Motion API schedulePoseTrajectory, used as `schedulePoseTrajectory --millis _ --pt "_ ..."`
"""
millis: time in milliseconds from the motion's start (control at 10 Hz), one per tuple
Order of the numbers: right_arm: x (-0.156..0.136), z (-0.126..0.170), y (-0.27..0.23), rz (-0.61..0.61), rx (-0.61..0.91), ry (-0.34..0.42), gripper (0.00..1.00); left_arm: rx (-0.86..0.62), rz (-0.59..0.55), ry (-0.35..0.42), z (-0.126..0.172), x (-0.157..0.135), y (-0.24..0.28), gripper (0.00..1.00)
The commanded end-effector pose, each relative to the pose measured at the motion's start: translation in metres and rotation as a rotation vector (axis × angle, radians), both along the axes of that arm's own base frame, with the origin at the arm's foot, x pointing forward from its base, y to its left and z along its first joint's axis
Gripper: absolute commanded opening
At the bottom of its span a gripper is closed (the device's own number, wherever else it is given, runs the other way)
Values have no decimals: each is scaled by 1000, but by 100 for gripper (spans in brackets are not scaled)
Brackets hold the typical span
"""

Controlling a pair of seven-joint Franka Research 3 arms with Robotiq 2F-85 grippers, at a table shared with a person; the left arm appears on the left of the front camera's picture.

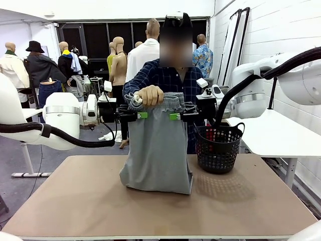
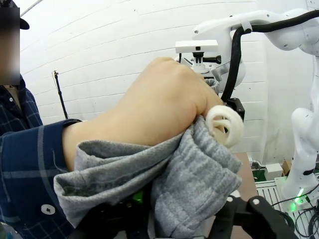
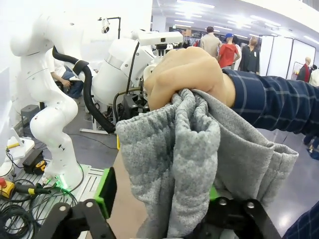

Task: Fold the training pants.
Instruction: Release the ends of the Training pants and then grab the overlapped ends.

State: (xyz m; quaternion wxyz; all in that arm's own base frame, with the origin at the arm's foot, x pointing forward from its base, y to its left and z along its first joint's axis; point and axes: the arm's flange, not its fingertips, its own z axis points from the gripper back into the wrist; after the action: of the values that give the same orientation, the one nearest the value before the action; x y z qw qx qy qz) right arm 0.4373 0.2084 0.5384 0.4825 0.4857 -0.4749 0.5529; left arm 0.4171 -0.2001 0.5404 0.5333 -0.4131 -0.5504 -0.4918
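Note:
The training pants (image 1: 158, 150) are light grey and hang upright from a person's hand (image 1: 149, 94), which grips the bunched waistband; their lower end rests on the table (image 1: 75, 201). My left gripper (image 1: 136, 115) sits at the waistband's left edge and my right gripper (image 1: 179, 116) at its right edge. In the left wrist view the hand (image 2: 159, 104) clutches the grey cloth (image 2: 194, 184), which hangs between the spread fingers of the left gripper (image 2: 184, 214). In the right wrist view the pants (image 3: 189, 164) droop between the right gripper's (image 3: 159, 199) wide-set jaws, clear of the green pad (image 3: 105, 191).
A black mesh basket (image 1: 218, 148) stands on the table just right of the pants, under my right arm. A white side table (image 1: 281, 133) lies beyond it. The person stands at the far edge, directly behind the pants.

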Motion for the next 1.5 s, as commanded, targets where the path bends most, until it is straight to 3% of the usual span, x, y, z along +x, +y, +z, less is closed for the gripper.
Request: schedulePoseTrajectory --millis 0,900,1400 --pt "0 1 -3 5 -4 23 100 11 -16 6 5 0 6 100" --pt "-2 2 -9 -45 -34 0 100 13 19 -30 8 -5 16 100" --pt "-9 2 -29 -123 -34 -15 100 9 118 -25 6 -20 42 100"
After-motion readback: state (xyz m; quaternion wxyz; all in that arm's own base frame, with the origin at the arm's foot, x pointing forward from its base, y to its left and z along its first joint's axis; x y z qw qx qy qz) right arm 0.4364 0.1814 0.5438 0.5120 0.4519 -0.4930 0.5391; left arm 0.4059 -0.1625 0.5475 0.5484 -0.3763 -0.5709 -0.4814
